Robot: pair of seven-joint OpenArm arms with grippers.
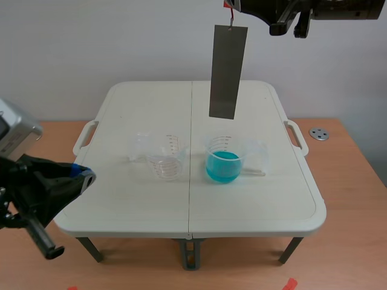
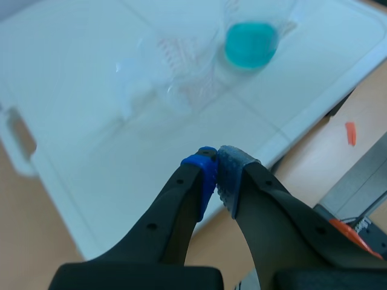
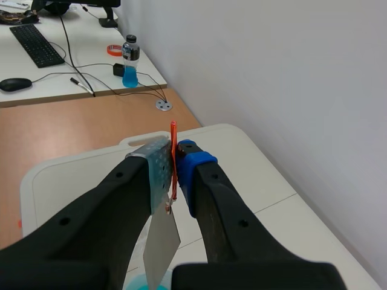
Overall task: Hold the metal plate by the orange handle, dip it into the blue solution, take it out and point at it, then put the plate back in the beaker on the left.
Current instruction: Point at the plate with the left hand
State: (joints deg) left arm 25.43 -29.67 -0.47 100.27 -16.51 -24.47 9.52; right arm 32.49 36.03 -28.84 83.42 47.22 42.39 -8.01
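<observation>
Left hand (image 2: pixel 216 164) clenched, empty | right hand (image 3: pixel 176 162) grasping orange handle (image 3: pixel 173 134), metal plate (image 1: pixel 227 72) hanging above beaker (image 1: pixel 233 158) of blue solution (image 1: pixel 223 167) | left beaker (image 1: pixel 165 159) empty

Left gripper (image 2: pixel 216 166): fingers closed, blue pad (image 2: pixel 205 175) pressed against grey dotted pad (image 2: pixel 233 178), nothing between. Empty clear beaker (image 2: pixel 181 75) ahead of gripper on white table (image 2: pixel 109 163). Beaker of blue solution (image 2: pixel 251 45) just beside empty clear beaker, on side away from gripper. Table handle (image 2: pixel 7 142) well apart from empty clear beaker. Orange tape mark (image 2: pixel 351 133) beyond table edge, well apart from empty clear beaker.
</observation>
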